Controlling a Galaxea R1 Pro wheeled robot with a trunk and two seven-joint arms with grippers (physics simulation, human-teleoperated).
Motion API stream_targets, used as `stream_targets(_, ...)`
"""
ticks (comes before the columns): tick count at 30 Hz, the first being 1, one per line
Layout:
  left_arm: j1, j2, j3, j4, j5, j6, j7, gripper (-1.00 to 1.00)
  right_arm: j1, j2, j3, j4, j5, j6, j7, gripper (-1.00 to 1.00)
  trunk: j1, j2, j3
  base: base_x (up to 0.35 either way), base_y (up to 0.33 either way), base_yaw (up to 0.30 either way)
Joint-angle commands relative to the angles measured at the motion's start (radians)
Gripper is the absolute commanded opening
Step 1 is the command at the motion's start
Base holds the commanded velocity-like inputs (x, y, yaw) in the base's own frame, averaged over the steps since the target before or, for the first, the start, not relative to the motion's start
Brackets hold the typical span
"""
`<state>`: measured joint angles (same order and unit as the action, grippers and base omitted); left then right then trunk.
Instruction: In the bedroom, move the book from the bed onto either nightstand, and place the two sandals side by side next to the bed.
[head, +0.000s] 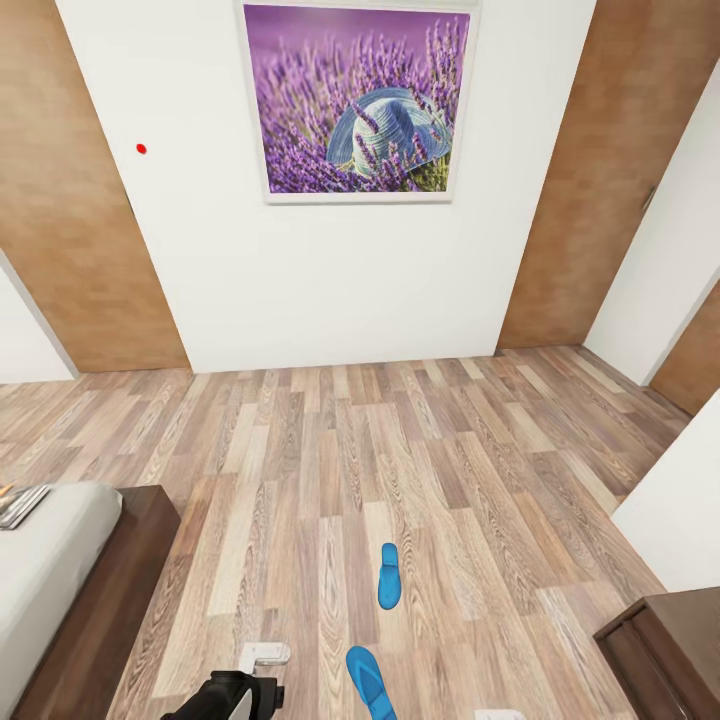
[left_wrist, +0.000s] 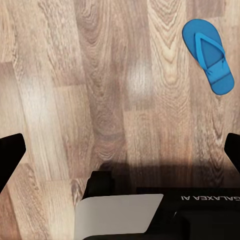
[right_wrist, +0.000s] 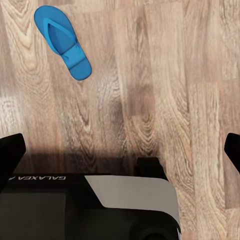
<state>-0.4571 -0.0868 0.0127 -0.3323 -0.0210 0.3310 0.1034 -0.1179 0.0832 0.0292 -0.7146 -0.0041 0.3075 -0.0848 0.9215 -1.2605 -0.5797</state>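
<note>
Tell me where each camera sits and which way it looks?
Head view: up on the robot's head, looking down over the brown wood-plank floor toward a white wall; the dark left arm shows at the bottom edge.
Left wrist view: by the left claw, facing the floor; black fingertips show.
Right wrist view: by the right claw, also facing the floor.
Shared: both wrist views catch a bright blue flip-flop sandal.

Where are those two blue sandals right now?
In the head view both sandals lie apart on the wood floor in front of the robot, right of the bed: one farther out, the other nearer.
</note>
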Motion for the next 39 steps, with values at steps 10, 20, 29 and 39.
stream_targets(10, 0.000, 0.000, 0.002, -0.002, -0.002, 0.006, 0.002, 1.00, 0.000, 0.000, 0.004, -0.003, -0.002, 0.006, -0.006, 1.00, 0.000, -0.001, -0.001, 0.000, 0.022, -0.019)
stream_targets(20, 0.000, 0.000, 0.003, -0.002, 0.001, 0.006, 0.002, 1.00, 0.000, 0.000, 0.004, -0.003, -0.002, 0.005, -0.006, 1.00, 0.000, -0.001, -0.001, 0.000, 0.230, -0.232)
stream_targets(29, 0.000, 0.000, 0.003, -0.002, -0.001, 0.006, 0.002, 1.00, 0.000, 0.000, 0.006, -0.003, -0.001, 0.006, -0.006, 1.00, 0.000, -0.001, -0.001, 0.000, 0.122, -0.281)
stream_targets(39, 0.000, 0.001, 0.003, -0.002, -0.002, 0.006, 0.002, 1.00, 0.000, 0.000, 0.006, -0.004, 0.001, 0.007, -0.006, 1.00, 0.000, -0.001, -0.001, 0.000, 0.009, -0.284)
